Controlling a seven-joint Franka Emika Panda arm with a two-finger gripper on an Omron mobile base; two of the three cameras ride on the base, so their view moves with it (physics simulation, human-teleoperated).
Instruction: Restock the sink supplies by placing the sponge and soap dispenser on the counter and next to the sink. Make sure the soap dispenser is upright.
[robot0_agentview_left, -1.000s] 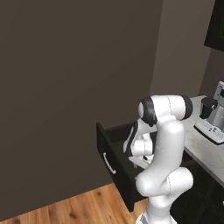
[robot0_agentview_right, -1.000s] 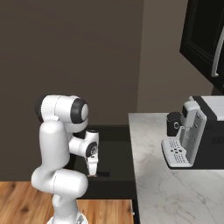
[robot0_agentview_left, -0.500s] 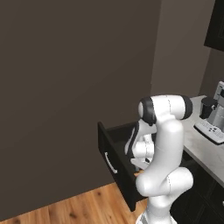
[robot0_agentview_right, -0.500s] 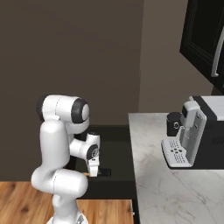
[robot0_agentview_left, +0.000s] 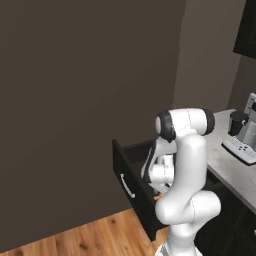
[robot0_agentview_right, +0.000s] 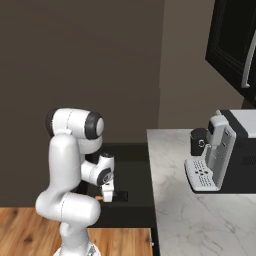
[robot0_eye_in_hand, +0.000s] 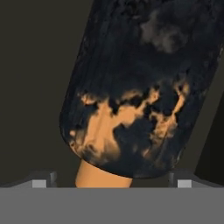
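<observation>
Reaching down into the open dark pull-out drawer, the two-finger gripper is straddling the lying black, orange-necked soap dispenser with jaws spread wide, apparently readying a grasp.

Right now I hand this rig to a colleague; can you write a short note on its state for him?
Gripper: jaws open, lowered into the open drawer, holding nothing.
Soap dispenser: lies in the drawer, close in front of the jaws, not upright, not gripped.
Counter: carries the coffee machine.
Done: drawer opened, arm reaching in.
Left: grip the dispenser, stand it upright on the counter next to the sink, then bring the sponge.
</observation>
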